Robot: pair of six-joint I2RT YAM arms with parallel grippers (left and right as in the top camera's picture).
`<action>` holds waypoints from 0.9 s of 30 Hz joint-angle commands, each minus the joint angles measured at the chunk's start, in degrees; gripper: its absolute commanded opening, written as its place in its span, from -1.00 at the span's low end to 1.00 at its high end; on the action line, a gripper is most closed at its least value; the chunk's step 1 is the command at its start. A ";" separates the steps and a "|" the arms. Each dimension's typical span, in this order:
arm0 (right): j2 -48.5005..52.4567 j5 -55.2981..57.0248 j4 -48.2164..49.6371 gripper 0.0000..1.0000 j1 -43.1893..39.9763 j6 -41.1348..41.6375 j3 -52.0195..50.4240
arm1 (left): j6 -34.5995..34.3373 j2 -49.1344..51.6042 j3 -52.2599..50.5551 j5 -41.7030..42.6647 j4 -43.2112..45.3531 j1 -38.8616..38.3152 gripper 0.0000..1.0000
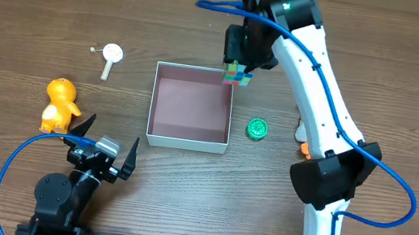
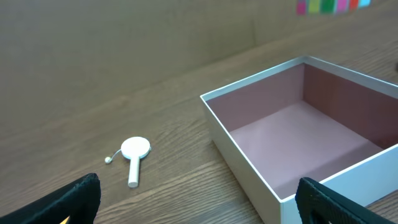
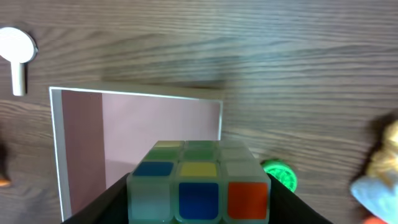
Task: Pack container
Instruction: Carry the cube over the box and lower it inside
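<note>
**Overhead:** The right gripper [image 1: 239, 66] is clamping a multicoloured puzzle cube [image 1: 238, 76] and holding it in the air over the far right corner of the container [image 1: 187, 140]. The container is sitting empty near the middle of the table [image 1: 395, 61]. The hold looks meant to bring the cube down inside the walls rather than onto them. Toward the near left corner, the left gripper [image 1: 104, 146] is waiting with its jaws spread wide and gripping nothing, probably parked clear of the box while the other arm works. An orange duck toy [image 1: 59, 104] is lying near it, by the left edge. A white paddle-shaped toy [image 1: 110, 56] is lying toward the far left, and a green disc [image 1: 257, 129] is resting just beside the container's right wall.

**Left wrist:** Two dark fingertips [image 2: 78, 199] are showing at the bottom corners, well apart, with nothing between them. The container's [image 2: 249, 163] pink floor is lying bare, and the paddle [image 2: 135, 152] is resting to its left. The cube's [image 2: 329, 5] lower edge is hanging above the far rim.

**Right wrist:** The cube [image 3: 199, 186] is filling the lower frame, pinched on both sides by dark fingers [image 3: 102, 211]. It appears to be straddling the line of the container's [image 3: 81, 155] right wall. A small shift toward the box's middle therefore looks wise before any release. The green disc [image 3: 280, 175] is peeking out beside it. A blurred pale shape at the right edge cannot be identified.
</note>
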 commanded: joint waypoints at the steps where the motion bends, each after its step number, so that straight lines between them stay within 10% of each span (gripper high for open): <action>1: -0.66 -2.19 3.08 -0.30 0.37 0.59 -5.90 | 0.81 -0.37 -0.15 -0.13 0.09 0.42 1.00; 27: -0.61 3.85 13.66 -0.29 6.71 7.96 -17.86 | 0.81 -0.37 -0.15 -0.13 0.11 0.42 1.00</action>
